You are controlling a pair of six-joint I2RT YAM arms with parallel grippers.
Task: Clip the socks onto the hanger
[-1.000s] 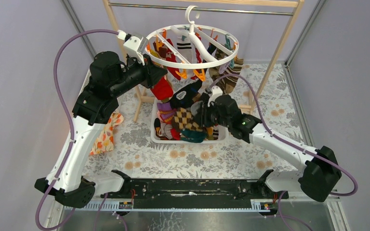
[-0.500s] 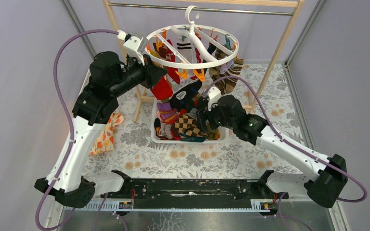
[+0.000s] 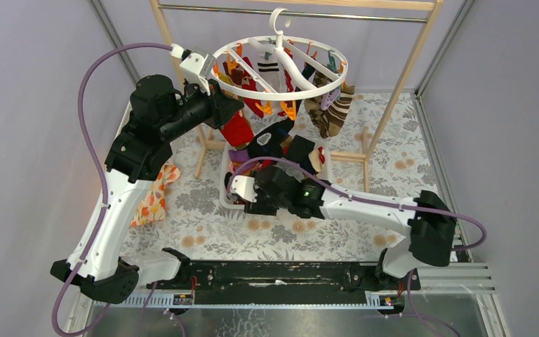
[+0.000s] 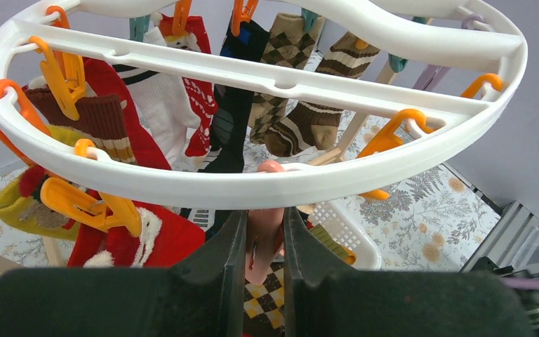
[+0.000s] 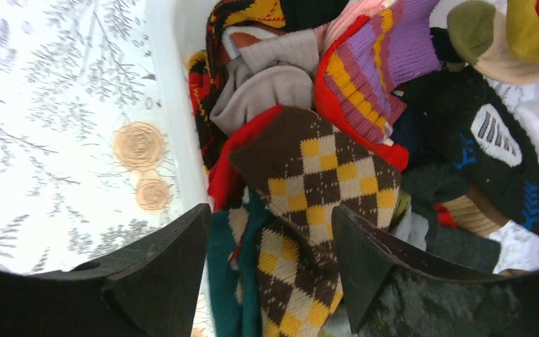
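The white oval hanger [image 3: 281, 70] hangs from the rail with several socks clipped on it, among them a red Santa sock [image 3: 237, 130] and brown striped socks [image 3: 331, 112]. My left gripper [image 3: 219, 98] is at the ring's near-left rim. In the left wrist view it [image 4: 264, 242] is shut on a pink clip [image 4: 265, 217] hanging under the ring [image 4: 253, 186]. My right gripper [image 3: 256, 202] is low over the sock pile in the white basket [image 3: 223, 184]. It [image 5: 270, 242] is open, with a brown-and-yellow argyle sock [image 5: 316, 175] and a teal one [image 5: 228, 281] between its fingers.
The wooden-framed rail [image 3: 407, 70] stands behind and around the basket. An orange-flowered cloth [image 3: 153, 196] lies at the left by my left arm. The basket wall [image 5: 175, 105] is just left of my right gripper. Orange clips [image 4: 88, 203] dangle from the ring.
My right arm has moved a little toward the basket's near side and a little lower above the pile, over the argyle sock. My left arm has not moved.
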